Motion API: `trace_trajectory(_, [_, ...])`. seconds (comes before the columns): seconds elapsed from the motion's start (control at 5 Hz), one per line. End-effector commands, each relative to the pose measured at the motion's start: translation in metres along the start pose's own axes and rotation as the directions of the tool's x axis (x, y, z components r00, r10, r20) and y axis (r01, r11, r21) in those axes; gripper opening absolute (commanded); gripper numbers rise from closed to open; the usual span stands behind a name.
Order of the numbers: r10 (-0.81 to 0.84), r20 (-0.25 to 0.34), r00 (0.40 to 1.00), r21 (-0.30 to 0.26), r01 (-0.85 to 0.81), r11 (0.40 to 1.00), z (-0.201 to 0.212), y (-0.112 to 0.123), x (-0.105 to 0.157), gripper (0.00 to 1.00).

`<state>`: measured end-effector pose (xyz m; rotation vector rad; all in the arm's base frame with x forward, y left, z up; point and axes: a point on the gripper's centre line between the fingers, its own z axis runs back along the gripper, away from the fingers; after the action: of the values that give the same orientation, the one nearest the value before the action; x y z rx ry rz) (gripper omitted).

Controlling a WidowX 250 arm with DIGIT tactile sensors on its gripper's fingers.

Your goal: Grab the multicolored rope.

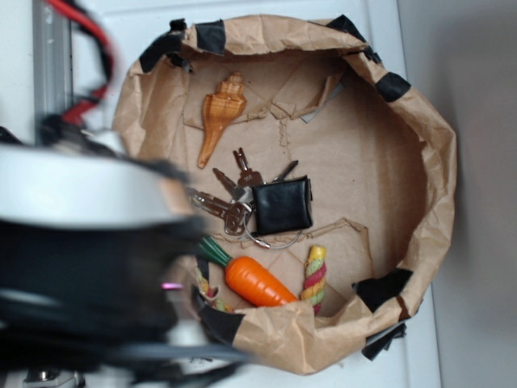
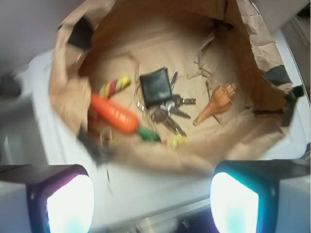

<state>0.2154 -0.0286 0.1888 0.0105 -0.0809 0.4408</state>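
The multicolored rope [image 1: 315, 277] [image 2: 114, 87] lies curved in the paper bin, passing under the orange carrot [image 1: 257, 281] [image 2: 113, 114]. Its other end [image 2: 175, 141] shows beside the carrot's green top. In the wrist view my gripper [image 2: 153, 201] is open, with the lit fingertips [image 2: 70, 204] far apart and nothing between them. It hangs over the white surface just outside the bin's near rim, short of the rope. In the exterior view my arm [image 1: 81, 267] is a dark blur at the left and hides the gripper.
The brown paper bin [image 1: 432, 162] [image 2: 65, 92] has crumpled raised walls patched with black tape. Inside it lie a bunch of keys [image 1: 230, 206] [image 2: 167, 116] on a black wallet [image 1: 283, 204] [image 2: 155, 87], and a tan shell [image 1: 220, 113] [image 2: 216, 102].
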Motion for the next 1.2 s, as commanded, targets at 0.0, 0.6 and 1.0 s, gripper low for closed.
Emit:
trace_trajectory(0.0, [0.473, -0.042, 0.880, 0.014, -0.472, 0.881, -0.048, -0.017, 0.051, 1.00])
trace_trajectory(0.6, [0.636, -0.077, 0.768, -0.159, -0.639, 0.752, -0.068, 0.024, 0.036, 1.00])
trace_trajectory(1.0, [0.634, -0.103, 0.767, -0.099, -0.642, 0.760, -0.105, -0.012, 0.053, 1.00])
